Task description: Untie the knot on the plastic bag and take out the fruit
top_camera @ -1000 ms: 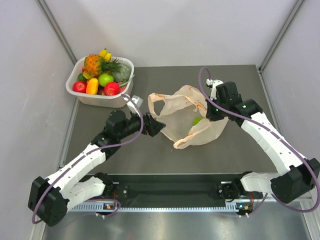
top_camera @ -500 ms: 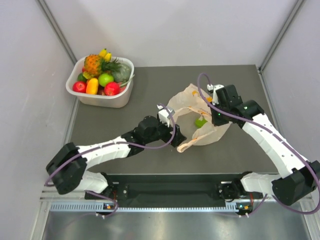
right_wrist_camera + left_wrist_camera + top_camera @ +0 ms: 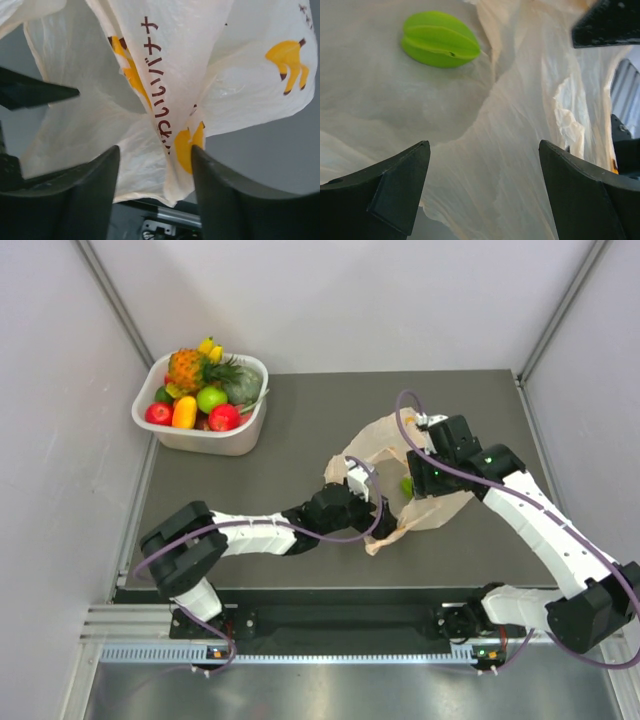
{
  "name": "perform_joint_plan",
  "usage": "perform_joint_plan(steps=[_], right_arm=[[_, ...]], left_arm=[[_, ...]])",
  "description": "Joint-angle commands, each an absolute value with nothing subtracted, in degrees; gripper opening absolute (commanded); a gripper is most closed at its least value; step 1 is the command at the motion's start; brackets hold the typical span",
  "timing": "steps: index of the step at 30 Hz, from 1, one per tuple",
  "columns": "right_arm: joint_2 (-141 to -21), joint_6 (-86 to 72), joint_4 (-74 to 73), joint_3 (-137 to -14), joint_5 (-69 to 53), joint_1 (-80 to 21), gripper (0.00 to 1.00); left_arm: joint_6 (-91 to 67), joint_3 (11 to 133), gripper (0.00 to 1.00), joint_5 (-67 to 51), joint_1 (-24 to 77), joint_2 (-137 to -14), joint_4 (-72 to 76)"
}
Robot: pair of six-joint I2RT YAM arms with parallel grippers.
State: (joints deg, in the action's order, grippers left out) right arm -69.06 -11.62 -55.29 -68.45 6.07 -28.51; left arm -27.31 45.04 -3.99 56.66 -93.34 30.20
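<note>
The peach-orange plastic bag (image 3: 380,435) lies crumpled right of the table's centre with its mouth open. The knot is out of view. A green ridged fruit (image 3: 440,39) lies inside the bag (image 3: 520,125); from above it shows as a green spot (image 3: 406,484). My left gripper (image 3: 378,502) is in the bag's mouth, wide open (image 3: 485,150), with film and the green fruit ahead of its fingers. My right gripper (image 3: 418,483) hovers over the bag's right side; its jaws (image 3: 155,150) stand apart, and a printed fold of the bag (image 3: 170,75) hangs loose between them.
A white tub (image 3: 210,440) at the back left holds several fruit, among them a pineapple (image 3: 186,368) and a green apple (image 3: 211,398). Grey walls close in the dark table (image 3: 300,420) on three sides. A metal rail (image 3: 330,650) runs along the near edge.
My left arm has swung right, from beside the bag into its mouth. My right gripper has gone from shut to open, and the bag has bunched toward the right.
</note>
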Motion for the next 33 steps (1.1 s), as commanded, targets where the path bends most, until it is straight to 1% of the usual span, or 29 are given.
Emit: perform_joint_plan(steps=[1, 2, 3, 5, 6, 8, 13, 18, 19, 20, 22, 23, 25, 26, 27, 28, 30, 32, 33], right_arm=[[-67.94, -15.72, -53.27, -69.52, 8.61, -29.36, 0.62], [-68.20, -16.34, -52.48, -69.78, 8.70, -29.44, 0.69], [-68.46, -17.04, -52.12, -69.96, 9.31, -29.44, 0.73], [-69.34, -18.45, -51.25, -70.05, 9.23, -29.53, 0.77], [-69.69, -18.72, -51.15, -70.05, 9.49, -29.71, 0.79], [-70.83, -19.42, -50.89, -69.61, 10.19, -29.97, 0.82], [-72.68, -19.95, -51.94, -68.56, 13.62, -30.32, 0.81], [-72.60, -20.21, -53.00, -66.01, 19.84, -30.67, 0.75], [-72.95, -20.39, -52.91, -65.14, 20.99, -30.67, 0.73], [-73.21, -20.39, -52.82, -64.60, 21.96, -30.67, 0.67], [-73.82, -20.65, -52.04, -63.12, 24.69, -30.67, 0.58], [-74.96, -20.74, -50.81, -62.67, 25.31, -30.67, 0.46], [-76.11, -21.18, -50.19, -61.97, 26.19, -30.76, 0.29], [-76.98, -21.27, -49.14, -61.70, 25.93, -30.67, 0.11], [-77.17, -21.18, -48.87, -61.61, 25.67, -30.67, 0.04], [-77.43, -20.66, -48.52, -61.26, 25.58, -30.67, 0.00], [-77.17, -19.52, -47.47, -61.00, 24.35, -30.67, 0.00], [-76.38, -16.71, -46.94, -60.65, 23.03, -30.67, 0.00], [-76.03, -15.92, -46.50, -60.47, 21.81, -30.76, 0.00]], left_arm=[[-31.90, 44.47, 0.94, -3.17, 60.54, -93.60, 39.72], [-32.43, 44.30, 0.94, -2.03, 61.34, -93.43, 40.07], [-32.95, 44.04, 0.94, -1.33, 62.04, -93.25, 40.77], [-34.44, 43.51, 0.94, -0.53, 64.15, -92.73, 41.39], [-34.80, 43.33, 0.94, 2.61, 64.77, -92.46, 41.40], [-35.86, 43.15, 0.95, 4.91, 66.88, -91.67, 41.40], [-37.09, 45.17, 0.95, 7.12, 68.99, -95.61, 41.92], [-37.80, 45.00, 0.97, 13.35, 69.08, -97.91, 41.66], [-36.92, 45.44, 0.97, 13.36, 69.08, -99.04, 41.66], [-36.74, 46.05, 0.97, 12.92, 69.00, -99.75, 41.66], [-37.09, 48.51, 0.97, 11.00, 69.08, -102.11, 42.01], [-37.35, 49.39, 0.95, 8.72, 69.08, -103.00, 42.36], [-39.10, 51.06, 0.95, 7.83, 69.26, -104.84, 42.71], [-39.63, 50.80, 0.95, 7.56, 69.34, -105.20, 43.58], [-40.07, 49.58, 0.95, 7.65, 69.43, -105.21, 44.46], [-40.51, 48.70, 0.95, 8.08, 69.61, -104.77, 45.86], [-40.25, 45.90, 0.95, 10.79, 69.52, -103.37, 46.49], [-38.85, 44.22, 0.99, 12.82, 69.52, -100.21, 46.32], [-38.06, 43.60, 0.99, 13.88, 69.61, -99.06, 45.54]])
